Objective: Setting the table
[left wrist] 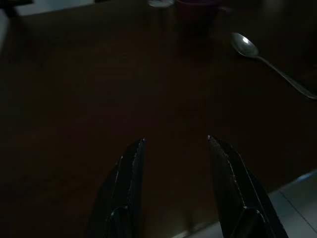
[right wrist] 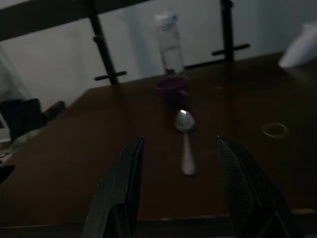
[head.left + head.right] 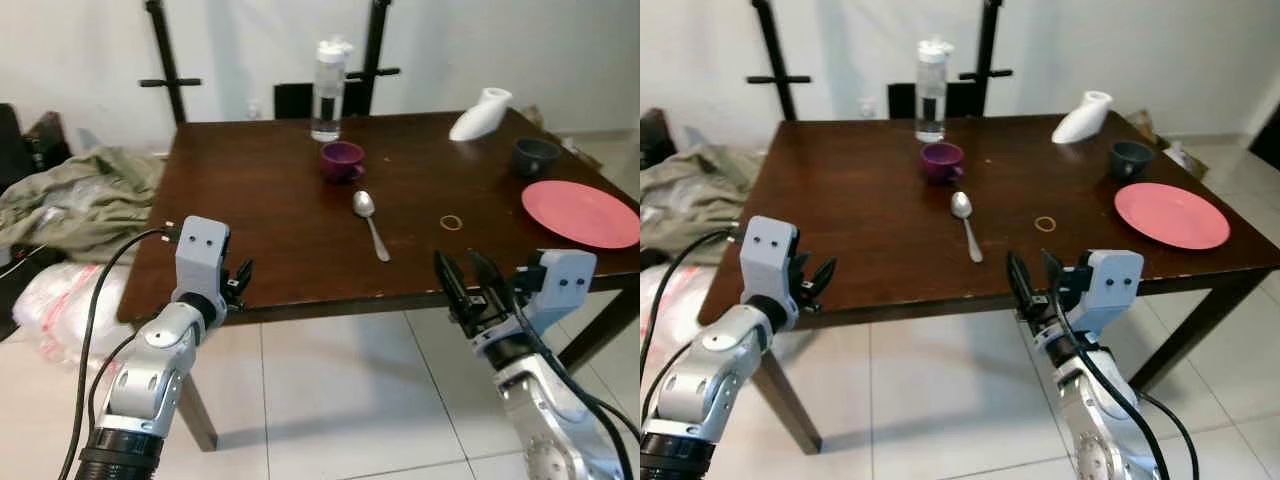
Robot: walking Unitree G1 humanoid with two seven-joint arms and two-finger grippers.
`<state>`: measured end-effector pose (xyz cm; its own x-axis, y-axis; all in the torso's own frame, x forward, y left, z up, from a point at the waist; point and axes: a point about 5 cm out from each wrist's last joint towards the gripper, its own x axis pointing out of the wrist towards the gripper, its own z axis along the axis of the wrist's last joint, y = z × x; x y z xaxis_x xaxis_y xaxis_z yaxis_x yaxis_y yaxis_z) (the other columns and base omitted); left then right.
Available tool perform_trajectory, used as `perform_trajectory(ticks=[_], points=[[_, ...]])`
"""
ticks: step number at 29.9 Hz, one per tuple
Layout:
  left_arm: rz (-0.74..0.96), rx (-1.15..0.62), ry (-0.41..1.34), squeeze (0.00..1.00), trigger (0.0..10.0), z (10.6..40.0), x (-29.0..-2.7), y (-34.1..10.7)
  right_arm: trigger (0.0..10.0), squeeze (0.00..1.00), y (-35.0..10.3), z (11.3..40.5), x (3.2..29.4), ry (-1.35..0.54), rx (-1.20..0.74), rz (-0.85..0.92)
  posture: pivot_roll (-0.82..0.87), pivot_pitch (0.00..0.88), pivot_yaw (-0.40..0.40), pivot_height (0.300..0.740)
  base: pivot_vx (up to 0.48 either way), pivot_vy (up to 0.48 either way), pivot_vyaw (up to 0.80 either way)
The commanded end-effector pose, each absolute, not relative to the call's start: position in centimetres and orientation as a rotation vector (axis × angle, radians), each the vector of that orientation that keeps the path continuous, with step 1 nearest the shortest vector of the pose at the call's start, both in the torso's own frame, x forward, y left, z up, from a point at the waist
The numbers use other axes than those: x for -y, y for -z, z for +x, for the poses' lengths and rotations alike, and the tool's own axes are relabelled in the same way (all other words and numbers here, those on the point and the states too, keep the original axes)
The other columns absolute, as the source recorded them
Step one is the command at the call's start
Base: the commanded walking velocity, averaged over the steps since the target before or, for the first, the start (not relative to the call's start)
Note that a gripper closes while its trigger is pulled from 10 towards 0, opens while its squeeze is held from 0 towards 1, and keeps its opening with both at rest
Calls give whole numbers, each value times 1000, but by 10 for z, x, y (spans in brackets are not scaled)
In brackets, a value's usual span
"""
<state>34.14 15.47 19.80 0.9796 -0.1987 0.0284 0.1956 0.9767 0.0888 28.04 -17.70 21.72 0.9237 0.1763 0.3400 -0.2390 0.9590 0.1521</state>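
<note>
A dark wooden table (image 3: 250, 230) carries a metal spoon (image 3: 369, 222) near its middle, a purple cup (image 3: 341, 160) behind the spoon and a pink plate (image 3: 580, 212) at the right edge. A dark grey cup (image 3: 534, 155) stands beyond the plate. My left gripper (image 3: 240, 278) hovers open at the table's front left edge, holding nothing. My right gripper (image 3: 464, 277) is open just in front of the front edge, right of the spoon, and its wrist view looks along the fingers (image 2: 119, 188) at the spoon (image 2: 185, 139).
A clear water bottle (image 3: 328, 90) stands at the back of the table, and a white vase (image 3: 478, 114) lies on its side at the back right. A small yellow ring (image 3: 452, 222) lies by the spoon. A black frame stands behind. Clothes (image 3: 80, 195) and bags lie left.
</note>
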Motion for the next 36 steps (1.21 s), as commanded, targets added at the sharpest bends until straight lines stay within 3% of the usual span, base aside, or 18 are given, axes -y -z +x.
perform_trajectory(ticks=[1, 31, 36], points=[[82, 25, 200, 0, 10000, 342, -153, -193, 10000, 0, -213, 280, 181, -190, 319, 193, 32, 105, 82, 740, 469, 0, 0], [87, 31, 229, 0, 10000, 341, -149, -192, 10000, 0, -209, 280, 178, -214, 309, 183, 34, 104, 87, 740, 462, 0, 0], [94, 5, 239, 0, 10000, 341, -148, -190, 10000, 0, -207, 280, 178, -217, 300, 178, 34, 104, 87, 740, 0, 0, 0]])
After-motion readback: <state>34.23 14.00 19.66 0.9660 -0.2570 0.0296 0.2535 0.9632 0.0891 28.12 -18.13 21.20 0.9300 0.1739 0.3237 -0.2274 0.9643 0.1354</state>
